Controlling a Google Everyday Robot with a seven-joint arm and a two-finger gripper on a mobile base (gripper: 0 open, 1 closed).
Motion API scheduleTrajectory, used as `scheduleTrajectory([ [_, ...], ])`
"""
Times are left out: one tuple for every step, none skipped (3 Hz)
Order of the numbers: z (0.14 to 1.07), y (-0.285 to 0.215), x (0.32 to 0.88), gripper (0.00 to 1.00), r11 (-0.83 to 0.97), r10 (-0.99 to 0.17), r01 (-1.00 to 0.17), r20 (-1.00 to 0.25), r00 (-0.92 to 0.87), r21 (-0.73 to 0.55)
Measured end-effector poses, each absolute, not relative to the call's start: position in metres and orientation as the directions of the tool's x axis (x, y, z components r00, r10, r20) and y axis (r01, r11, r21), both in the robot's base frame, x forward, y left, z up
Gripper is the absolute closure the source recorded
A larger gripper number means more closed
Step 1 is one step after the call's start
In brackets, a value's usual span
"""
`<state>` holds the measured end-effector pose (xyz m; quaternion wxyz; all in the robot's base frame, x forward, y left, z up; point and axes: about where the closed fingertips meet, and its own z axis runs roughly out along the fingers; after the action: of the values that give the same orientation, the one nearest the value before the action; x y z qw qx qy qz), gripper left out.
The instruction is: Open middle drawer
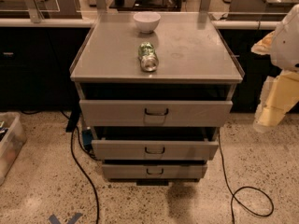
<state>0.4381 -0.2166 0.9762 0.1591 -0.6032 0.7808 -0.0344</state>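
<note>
Far left, at floor level: clear plastic storage bin (8,143), well clear of the work. A black cable (80,164) trails down the floor beside the left foot of the grey metal bench (196,55).

On the bench top: a white ceramic bowl (146,21) at the back, and a crushed green drinks can (148,56) lying on its side just in front of it. Both could shift if the unit is jerked.

Three grey fronts are stacked below. The tall, wide top drawer front (107,112) is uppermost. The middle drawer (191,150) sits under it, medium height, with a small dark wire handle (154,150) at centre. The thin bottom drawer front (121,171) is lowest. The middle drawer looks partly open.

Far right: the cream-coloured gripper (272,110) hangs off the white arm, well apart from the bench, at about the height of the top front. It is open.

Step in hand, as I judge it, is the approach:
- come in leftward and drop to the middle handle, not the one above;
- square up to the front and hook the wire at its centre;
- pull straight out and level, slowly, so the can does not roll.

A second black cable loop (254,204) lies on the floor at right; keep the base off it.
</note>
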Motion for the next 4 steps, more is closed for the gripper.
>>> scheduleTrajectory([
  [0.976,-0.215,0.438,0.0,0.275,-0.951,-0.928,-0.212,-0.225,-0.251],
  [0.944,-0.209,0.438,0.0,0.313,-0.933,-0.923,-0.254,-0.256,-0.223],
  [0.881,-0.193,0.439,0.0,0.377,-0.895,-0.911,-0.32,-0.312,-0.166],
  [0.828,-0.178,0.447,0.0,0.426,-0.861,-0.894,-0.365,-0.353,-0.141],
])
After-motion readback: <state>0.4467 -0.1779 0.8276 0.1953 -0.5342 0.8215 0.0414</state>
